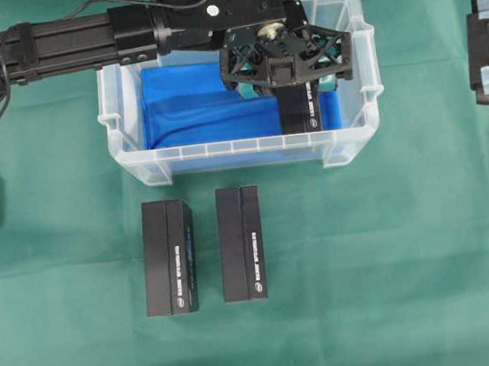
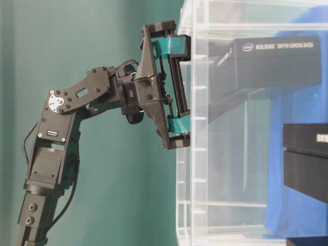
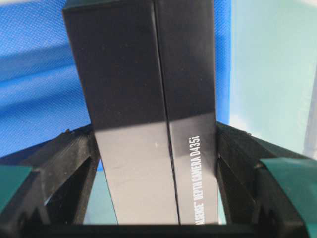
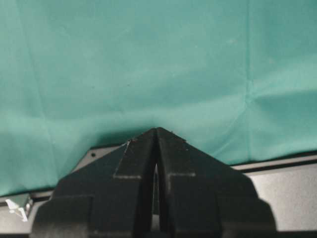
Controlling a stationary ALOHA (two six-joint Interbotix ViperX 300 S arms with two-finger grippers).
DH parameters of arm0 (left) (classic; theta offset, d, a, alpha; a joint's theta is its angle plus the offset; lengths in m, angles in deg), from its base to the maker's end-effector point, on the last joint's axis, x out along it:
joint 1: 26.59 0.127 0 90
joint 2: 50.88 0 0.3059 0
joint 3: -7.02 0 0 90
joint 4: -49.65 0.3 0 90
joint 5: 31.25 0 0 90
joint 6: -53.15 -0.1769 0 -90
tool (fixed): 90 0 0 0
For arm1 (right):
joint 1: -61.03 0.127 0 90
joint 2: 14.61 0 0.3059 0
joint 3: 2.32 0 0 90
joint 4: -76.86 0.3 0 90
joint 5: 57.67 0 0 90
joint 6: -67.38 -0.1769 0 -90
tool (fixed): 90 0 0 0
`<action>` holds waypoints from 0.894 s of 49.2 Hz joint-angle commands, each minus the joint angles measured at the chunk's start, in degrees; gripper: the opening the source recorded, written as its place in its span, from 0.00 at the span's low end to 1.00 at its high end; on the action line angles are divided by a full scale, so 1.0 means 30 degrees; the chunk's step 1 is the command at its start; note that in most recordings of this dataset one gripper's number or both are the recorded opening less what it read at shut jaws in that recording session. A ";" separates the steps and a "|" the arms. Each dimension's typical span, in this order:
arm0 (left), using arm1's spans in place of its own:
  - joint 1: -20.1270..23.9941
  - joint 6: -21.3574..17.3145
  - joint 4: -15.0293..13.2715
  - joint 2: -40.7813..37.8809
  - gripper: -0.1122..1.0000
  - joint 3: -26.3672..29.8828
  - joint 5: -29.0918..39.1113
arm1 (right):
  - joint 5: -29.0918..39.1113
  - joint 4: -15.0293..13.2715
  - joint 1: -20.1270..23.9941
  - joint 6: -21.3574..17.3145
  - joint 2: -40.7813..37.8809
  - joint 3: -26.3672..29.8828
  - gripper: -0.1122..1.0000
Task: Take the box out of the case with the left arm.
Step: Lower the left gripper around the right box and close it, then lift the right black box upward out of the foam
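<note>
The box (image 1: 299, 107) lay inside the case (image 1: 128, 156), at its right end, long axis running toward the near wall. The left pincer (image 1: 287, 59) straddled the box's far end, fingers (image 3: 233, 163) clasped against both sides.

Translucent, smooth plastic case (image 1: 349, 141) with matt woven blue lining (image 1: 184, 111). Matt black cardboard camera box (image 3: 143, 109), faint sheen, white print. Matt green cloth (image 1: 393, 263), lightly creased. Matt black plastic left gripper (image 1: 288, 56) with teal pads (image 2: 171, 46).
</note>
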 commanded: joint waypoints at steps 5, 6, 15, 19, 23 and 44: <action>-0.0176 0.0059 0.0000 0.0469 0.67 0.0498 -0.0088 | -0.0059 0.0029 0.0000 0.0000 0.0059 0.0205 0.10; -0.0176 0.0088 0.0000 0.0498 0.67 0.0498 -0.0088 | -0.0059 0.0029 0.0000 0.0000 0.0059 0.0205 0.10; -0.0205 0.0234 0.0000 0.0791 0.67 0.0645 0.0088 | -0.0059 0.0029 0.0000 0.0000 0.0088 0.0205 0.10; -0.0234 0.0293 0.0000 0.1172 0.67 0.0703 0.0498 | -0.0059 0.0029 0.0000 0.0000 0.0088 0.0205 0.10; -0.0205 0.0439 0.0059 0.1670 0.67 0.0791 0.1143 | -0.0059 0.0029 0.0000 0.0029 0.0059 0.0205 0.10; -0.0234 0.0938 0.0029 0.2578 0.65 0.3369 0.3662 | -0.0088 -0.0029 0.0000 0.0029 0.0088 0.0205 0.10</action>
